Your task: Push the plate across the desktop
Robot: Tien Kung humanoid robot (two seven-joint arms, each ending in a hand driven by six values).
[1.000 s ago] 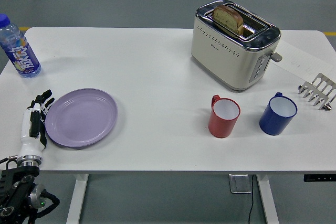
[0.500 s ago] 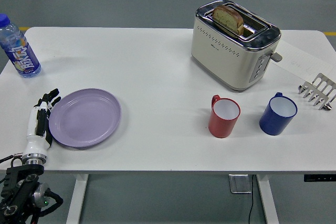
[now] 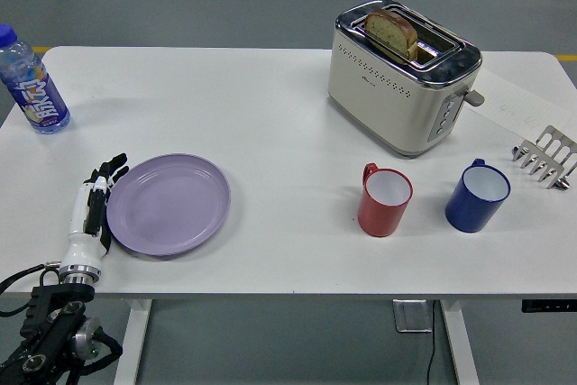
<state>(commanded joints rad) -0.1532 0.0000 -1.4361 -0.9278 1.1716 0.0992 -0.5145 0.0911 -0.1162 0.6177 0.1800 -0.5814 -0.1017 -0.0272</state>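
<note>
the left hand (image 3: pixel 93 209) comes in from the lower left corner, black forearm below the desk's near edge, white palm lying flat along the desk (image 3: pixel 270 114) with the dark fingers (image 3: pixel 110 169) stretched forward and slightly fanned, released, gripping nothing. its inner side sits right against the left rim of the purple plate (image 3: pixel 169 204), touching or as good as touching, the fingertips reaching up along the plate's upper left curve. the plate lies flat and empty in the left front part of the desk, close to the near edge but fully on the surface. to its right there's a wide open stretch of bare white desk before the red mug (image 3: pixel 386 200), and just beyond that the blue mug (image 3: pixel 477 196), both standing upright with handles toward the far side. farther back and to the right stands the cream toaster (image 3: pixel 402 76) with a slice of bread (image 3: pixel 392 33) sticking out of one slot, and a small metal toast rack (image 3: pixel 546 158) sits near the right edge. a water bottle (image 3: pixel 32 84) with a blue label stands upright at the far left, well apart from the plate and behind the hand. the right hand is out of view.
</note>
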